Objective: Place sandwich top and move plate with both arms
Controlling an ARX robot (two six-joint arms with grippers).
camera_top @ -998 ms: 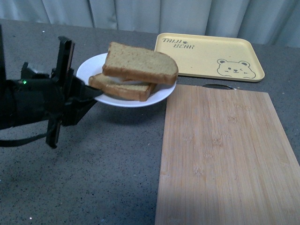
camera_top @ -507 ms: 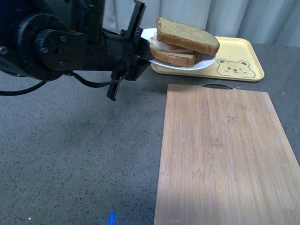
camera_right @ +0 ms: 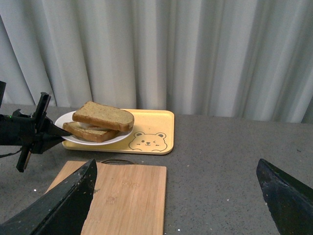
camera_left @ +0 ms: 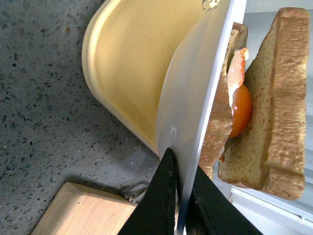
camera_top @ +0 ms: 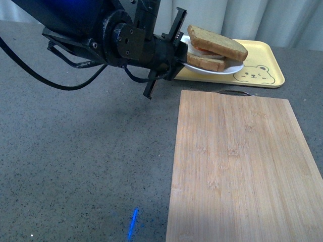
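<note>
Left fingers (camera_left: pixel 159 200) — pinching the plate (camera_top: pixel 229 70) — have carried it over the tray (camera_top: pixel 262 55); top (camera_top: pixel 218 43) seated; set it down and open your left fingers.

Left arm (camera_top: pixel 101 35) reaches in from the far-left corner of the surface (camera_top: pixel 75 151). Tool (camera_top: pixel 181 57) is clamped on the plate (camera_top: pixel 202 69) rim. Plate overlaps the left end of the beige bear tray (camera_top: pixel 257 58) by the far edge; contact unclear. Sandwich top (camera_top: pixel 218 43) lies on a lower slice (camera_top: pixel 204 61), skewed. Bamboo board (camera_top: pixel 237 166) covers the near-right part. Blue light streak (camera_top: pixel 132 224) at the near edge.
</note>
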